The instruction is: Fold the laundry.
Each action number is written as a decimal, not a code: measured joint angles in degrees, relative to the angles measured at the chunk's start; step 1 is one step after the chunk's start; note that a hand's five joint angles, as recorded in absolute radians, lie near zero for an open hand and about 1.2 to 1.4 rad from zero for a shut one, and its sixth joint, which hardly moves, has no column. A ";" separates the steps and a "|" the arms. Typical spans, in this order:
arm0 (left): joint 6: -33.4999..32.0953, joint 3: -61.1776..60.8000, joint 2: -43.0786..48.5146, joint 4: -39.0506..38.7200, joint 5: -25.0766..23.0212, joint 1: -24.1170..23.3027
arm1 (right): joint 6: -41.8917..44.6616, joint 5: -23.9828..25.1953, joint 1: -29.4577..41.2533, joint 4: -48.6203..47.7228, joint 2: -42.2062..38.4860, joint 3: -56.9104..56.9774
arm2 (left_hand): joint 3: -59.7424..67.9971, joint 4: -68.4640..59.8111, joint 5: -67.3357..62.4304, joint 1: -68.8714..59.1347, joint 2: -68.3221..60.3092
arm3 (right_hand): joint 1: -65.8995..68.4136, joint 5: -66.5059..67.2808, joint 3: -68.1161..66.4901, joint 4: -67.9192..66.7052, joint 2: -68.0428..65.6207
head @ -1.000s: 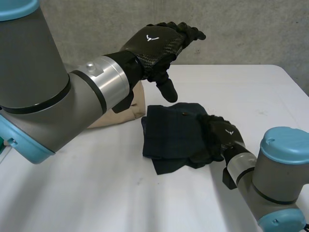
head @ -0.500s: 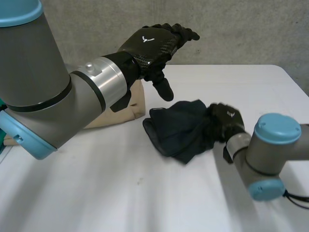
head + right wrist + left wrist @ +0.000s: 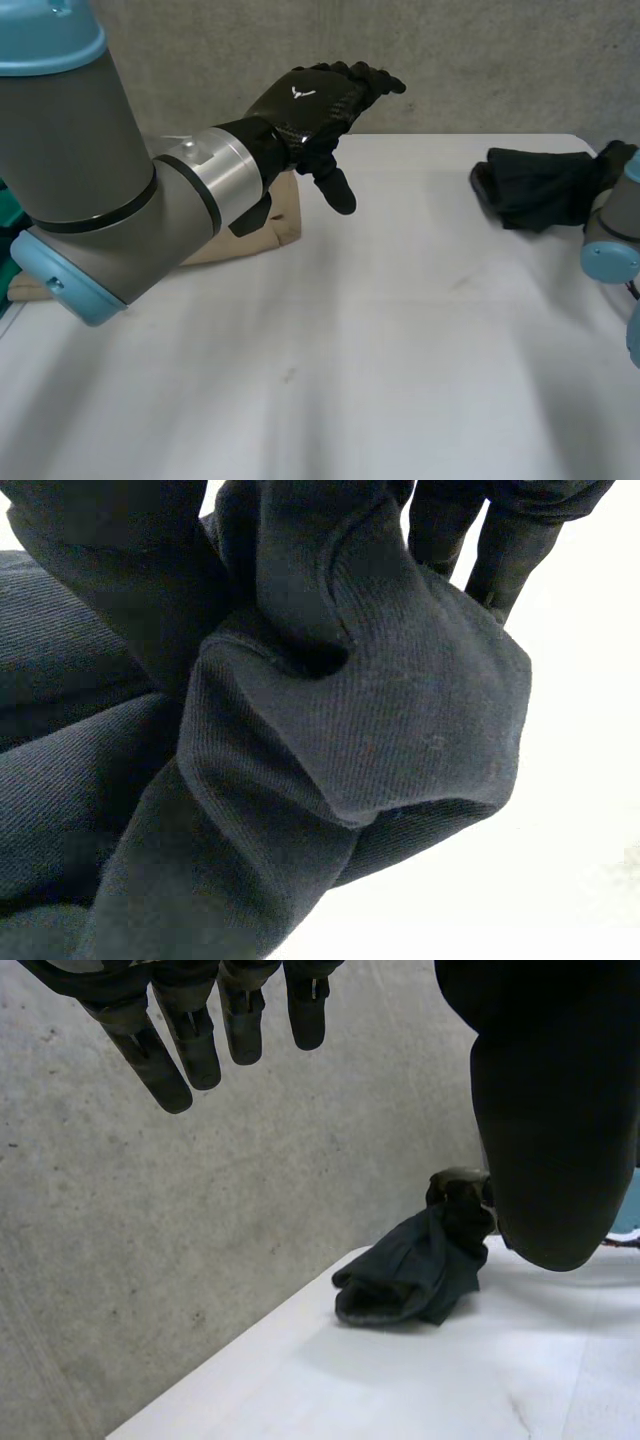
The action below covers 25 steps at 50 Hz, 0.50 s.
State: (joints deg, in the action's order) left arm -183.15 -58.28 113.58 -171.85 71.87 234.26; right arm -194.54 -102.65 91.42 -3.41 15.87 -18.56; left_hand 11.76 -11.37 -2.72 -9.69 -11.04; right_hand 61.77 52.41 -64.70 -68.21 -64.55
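Dark cloth [image 3: 535, 185], likely limp, is being clutched mid-bunch at two o'clock by the right hand [image 3: 505, 550]; the left hand [image 3: 320, 100] is being held wide.

Bare lab-like room: concrete wall [image 3: 500, 60]; white table [image 3: 400, 320].

White worktop [image 3: 350, 350], grey concrete wall [image 3: 500, 60]
The wall (mottled, with faint streaks) rises directly behind the worktop's far edge.
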 measured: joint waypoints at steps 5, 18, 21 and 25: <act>-0.03 0.00 0.97 0.06 0.14 0.01 | 0.80 1.10 -3.61 0.75 -4.92 7.37 | 0.00 -0.01 0.00 0.00 0.00 | 0.00 0.00 0.00 0.00 0.00; -0.17 -0.29 1.77 0.07 0.05 -0.19 | 1.07 3.83 -10.71 -2.03 -5.70 7.95 | 0.00 -0.01 0.00 0.00 0.00 | 0.00 0.00 0.00 0.00 0.00; -0.17 -0.30 1.76 0.06 -0.02 -0.29 | 1.08 4.54 -11.54 -2.26 -5.89 7.79 | 0.00 -0.01 0.00 0.00 0.00 | 0.00 0.00 0.00 0.00 0.00; -0.23 -0.38 1.79 0.13 -0.07 -0.50 | 1.11 7.83 -13.25 -2.40 -6.58 7.49 | 0.00 -0.01 0.00 0.00 0.00 | -36.01 -35.01 35.23 34.80 25.56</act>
State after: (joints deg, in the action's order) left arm -183.38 -58.66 115.37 -171.72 71.81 233.76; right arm -193.43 -94.82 78.17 -5.81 9.29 -11.07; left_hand 11.76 -11.38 -2.72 -9.69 -11.04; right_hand 25.76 17.40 -29.47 -33.41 -38.99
